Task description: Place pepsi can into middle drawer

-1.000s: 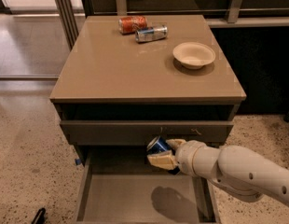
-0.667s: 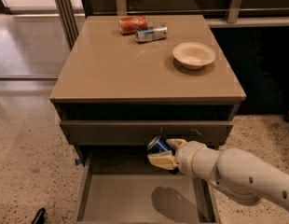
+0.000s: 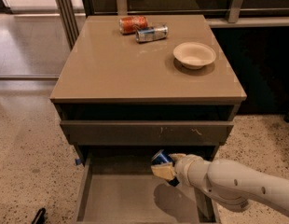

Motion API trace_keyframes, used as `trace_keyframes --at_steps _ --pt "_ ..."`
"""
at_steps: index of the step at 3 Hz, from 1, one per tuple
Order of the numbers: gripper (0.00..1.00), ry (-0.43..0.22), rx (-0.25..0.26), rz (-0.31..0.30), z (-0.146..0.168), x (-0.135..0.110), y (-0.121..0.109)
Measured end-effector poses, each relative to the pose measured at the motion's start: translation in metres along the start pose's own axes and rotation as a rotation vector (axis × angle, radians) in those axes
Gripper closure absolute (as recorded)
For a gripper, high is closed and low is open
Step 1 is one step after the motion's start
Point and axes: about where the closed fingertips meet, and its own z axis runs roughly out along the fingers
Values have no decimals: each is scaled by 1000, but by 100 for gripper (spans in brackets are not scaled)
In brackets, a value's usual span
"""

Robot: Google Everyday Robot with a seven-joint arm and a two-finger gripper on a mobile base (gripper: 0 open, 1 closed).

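Gripping the pepsi can (image 3: 159, 157), the end effector (image 3: 165, 166) hangs above the drawer (image 3: 119, 200), near its back, seemingly poised to lower it inside.

Shows a thick, rounded, cream-white arm (image 3: 242, 185) dotted with small dark screw holes (image 3: 263, 189). Ends in a tan-padded gripper (image 3: 164, 170) above the middle drawer (image 3: 121, 200).

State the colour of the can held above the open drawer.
Dark blue pepsi can, in the gripper over the middle drawer; camera view.
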Motion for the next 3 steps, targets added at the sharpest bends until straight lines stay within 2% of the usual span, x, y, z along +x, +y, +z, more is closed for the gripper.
trace_keyframes --at_steps 2,3 --pt "100 121 5 76 41 54 -17" --pt "100 182 30 146 46 87 -29"
